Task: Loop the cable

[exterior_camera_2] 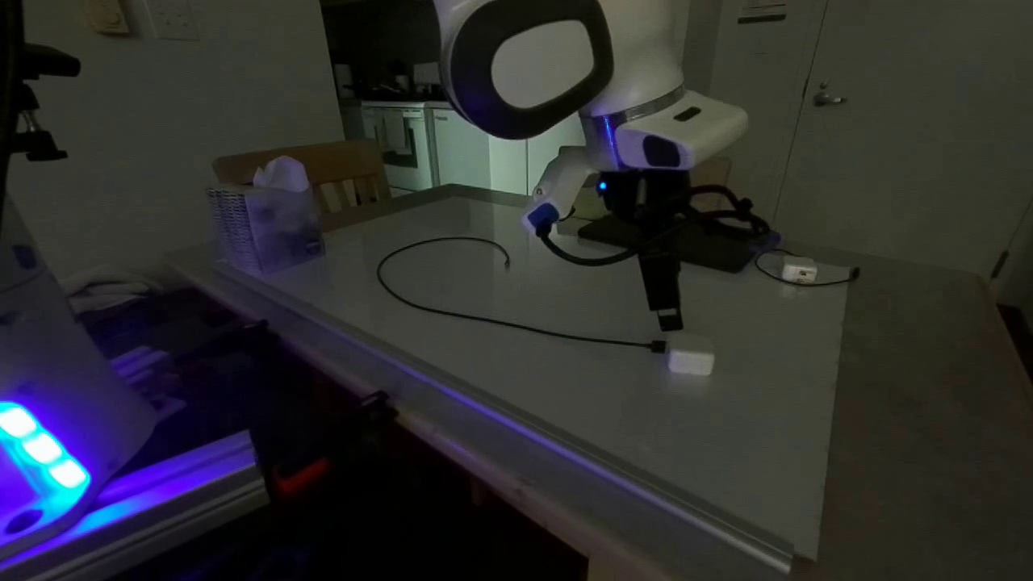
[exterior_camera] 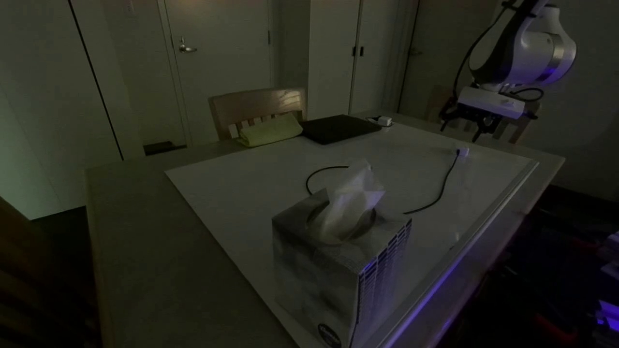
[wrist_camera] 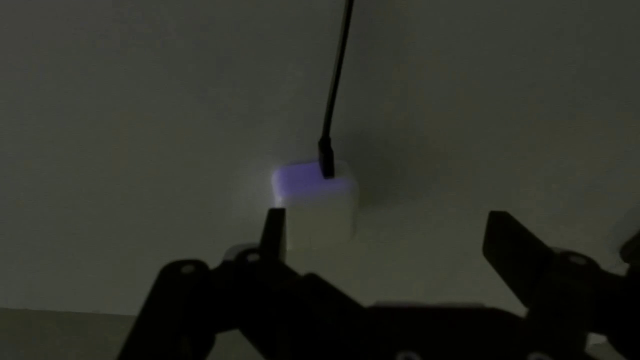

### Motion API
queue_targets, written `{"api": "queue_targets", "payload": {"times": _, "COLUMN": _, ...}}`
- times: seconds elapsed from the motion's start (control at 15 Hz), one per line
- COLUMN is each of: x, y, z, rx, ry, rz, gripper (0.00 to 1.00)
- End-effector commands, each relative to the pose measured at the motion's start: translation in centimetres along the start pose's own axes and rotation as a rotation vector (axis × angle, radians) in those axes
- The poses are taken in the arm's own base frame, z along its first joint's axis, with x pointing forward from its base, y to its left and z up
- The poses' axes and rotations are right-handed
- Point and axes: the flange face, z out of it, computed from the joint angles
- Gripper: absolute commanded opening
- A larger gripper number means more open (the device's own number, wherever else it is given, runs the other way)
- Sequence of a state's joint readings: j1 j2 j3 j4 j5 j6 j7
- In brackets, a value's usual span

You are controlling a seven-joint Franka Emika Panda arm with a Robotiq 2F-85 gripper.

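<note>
Hovering spread above the plug (wrist_camera: 317, 206), the gripper (wrist_camera: 385, 212) seems set to take the cable (wrist_camera: 336, 82) by that end

In the wrist view, the jaws hold nothing, the plug off-centre between them; in an exterior view, the cable bends across the board (exterior_camera_2: 750, 452), slack that probably suits looping; in an exterior view, the box (exterior_camera: 324, 266) hides part of it.

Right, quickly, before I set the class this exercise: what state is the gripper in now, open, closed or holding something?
Gripper: open, holding nothing; the cable is not in its grasp.
</note>
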State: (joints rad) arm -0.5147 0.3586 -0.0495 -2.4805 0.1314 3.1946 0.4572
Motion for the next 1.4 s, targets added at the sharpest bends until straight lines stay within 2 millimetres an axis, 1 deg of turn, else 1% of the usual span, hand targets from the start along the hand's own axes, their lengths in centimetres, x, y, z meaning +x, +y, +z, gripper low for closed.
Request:
{"api": "queue_targets", "payload": {"times": 0.0, "x": 1.7, "y": 0.7, "z": 1.4, "rx": -0.032, "ry": -0.04, "rz": 0.005, "gripper": 1.0}}
{"api": "queue_targets", "payload": {"times": 0.33, "x": 3.0, "y": 0.9, "z": 3.3, "rx": -0.078, "ry": -0.095, "rz": 0.036, "gripper": 1.0}}
{"api": "queue_targets", "payload": {"times": 0.53, "x": 3.5, "y": 0.5, "z": 4.1, "rx": -0.1, "ry": -0.114, "rz": 0.051, "gripper": 1.0}}
{"api": "queue_targets", "payload": {"times": 1.07, "x": 3.7, "y": -0.9, "z": 4.9, "rx": -0.112, "ry": -0.144, "rz": 0.06, "gripper": 1.0}}
{"api": "queue_targets", "payload": {"times": 1.33, "x": 3.4, "y": -1.0, "z": 5.3, "rx": -0.113, "ry": -0.157, "rz": 0.069, "gripper": 1.0}}
